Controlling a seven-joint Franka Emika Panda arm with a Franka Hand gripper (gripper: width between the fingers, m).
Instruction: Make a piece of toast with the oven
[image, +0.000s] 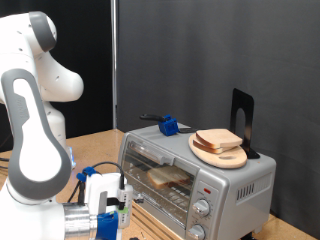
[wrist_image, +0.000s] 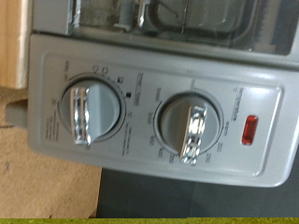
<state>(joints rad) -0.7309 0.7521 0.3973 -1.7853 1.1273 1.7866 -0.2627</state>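
Inside the oven (image: 190, 180), behind the glass of its closed door (image: 165, 178), a piece of toast (image: 166, 177), pale with a tan crust, lying flat on the wire rack (image: 152, 158). Oven itself a silver-grey box near the exterior view's bottom right, standing on a wooden tabletop (image: 95, 148). On the oven's flat roof, towards its right-hand end, a round wooden plate (image: 220, 152) carrying two more bread slices (image: 218, 140), stacked and slightly offset. Behind the plate, at the roof's back right corner, a black upright stand (image: 243, 120). Nearer the roof's back left corner, a small blue object (image: 170, 126) with a dark handle-like part pointing left.

Seen close in the wrist view, the oven's control panel: two round ribbed silver knobs (wrist_image: 90, 110) side by side, the second knob (wrist_image: 190, 129) next to a small red light (wrist_image: 249, 131) at the panel's end. Printed markings around both knobs, too blurred to read.

In the exterior view, the white robot arm (image: 35, 120) filling the left side, its gripper (image: 118, 212) low at the bottom edge, just beside the oven's front left corner, with blue parts on the hand. Fingers mostly hidden; cannot tell whether the jaws are spread or pressed together. Nothing visible between them.
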